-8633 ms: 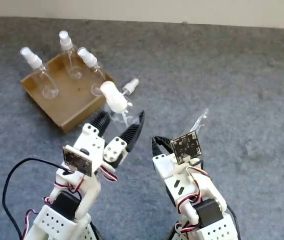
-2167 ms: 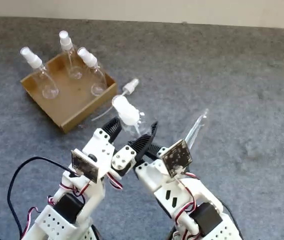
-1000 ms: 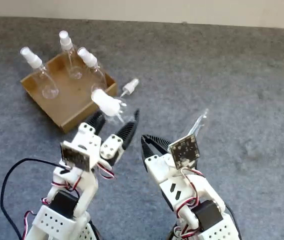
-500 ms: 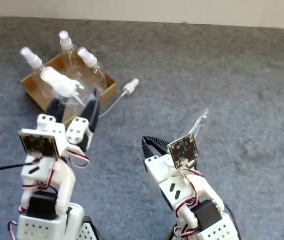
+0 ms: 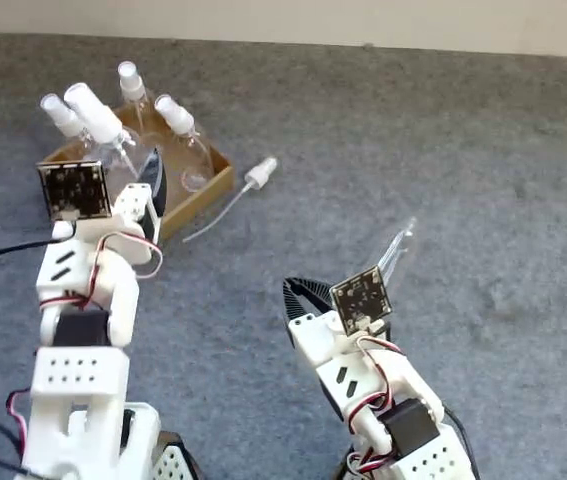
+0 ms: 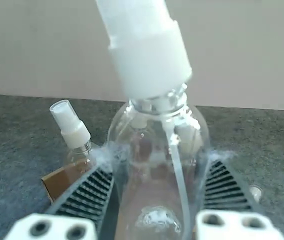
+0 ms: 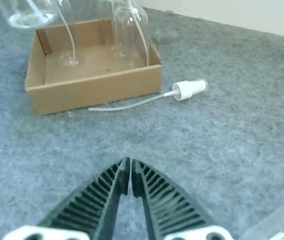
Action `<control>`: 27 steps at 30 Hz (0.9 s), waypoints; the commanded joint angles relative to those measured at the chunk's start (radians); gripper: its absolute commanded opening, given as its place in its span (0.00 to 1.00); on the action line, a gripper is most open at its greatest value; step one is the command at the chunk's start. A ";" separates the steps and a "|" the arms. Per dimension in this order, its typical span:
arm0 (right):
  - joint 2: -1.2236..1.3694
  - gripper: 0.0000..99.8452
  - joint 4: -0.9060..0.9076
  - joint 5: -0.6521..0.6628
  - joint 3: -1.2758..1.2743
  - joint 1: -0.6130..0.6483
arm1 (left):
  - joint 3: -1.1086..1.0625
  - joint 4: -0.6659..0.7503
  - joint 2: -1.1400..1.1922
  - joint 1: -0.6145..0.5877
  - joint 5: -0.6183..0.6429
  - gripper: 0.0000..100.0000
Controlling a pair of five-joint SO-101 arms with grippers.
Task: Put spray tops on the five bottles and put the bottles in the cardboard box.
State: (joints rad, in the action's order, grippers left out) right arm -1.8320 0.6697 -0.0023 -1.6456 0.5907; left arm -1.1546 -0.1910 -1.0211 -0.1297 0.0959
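Observation:
My left gripper [image 5: 135, 172] is shut on a clear bottle [image 6: 157, 165] with a white spray top [image 5: 93, 108], held upright over the cardboard box [image 5: 208, 185]. Three capped bottles stand in the box, their tops at the left [image 5: 55, 112], the back [image 5: 128, 78] and the right [image 5: 173, 112]. One of them [image 6: 74, 135] shows behind the held bottle. A loose spray top [image 5: 260, 172] with its tube lies on the carpet beside the box [image 7: 94, 87]. My right gripper [image 7: 130, 172] is shut and empty, low over the carpet short of that spray top [image 7: 189, 89].
An uncapped clear bottle [image 5: 395, 250] lies on its side on the grey carpet, just past the right arm's wrist camera. Open carpet stretches to the right and behind the box up to a pale wall.
The left arm has swung left with the capped bottle, from just right of the box to above it. The right arm has drawn back and stayed there.

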 commanded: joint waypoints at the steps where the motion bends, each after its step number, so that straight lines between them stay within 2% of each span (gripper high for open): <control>1: -0.010 0.01 -0.010 -0.003 0.008 -0.007 | 0.033 0.167 0.124 -0.013 0.005 0.02; 12: -0.010 0.01 -0.010 -0.003 0.008 -0.010 | 0.035 0.462 0.429 -0.022 0.003 0.02; 27: -0.010 0.01 -0.010 -0.003 0.007 -0.010 | 0.041 0.735 0.696 -0.059 0.003 0.02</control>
State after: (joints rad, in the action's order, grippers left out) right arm -1.8320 0.6697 -0.0023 -1.6456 0.5907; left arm -1.1546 0.4672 -0.3567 -0.1864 0.0959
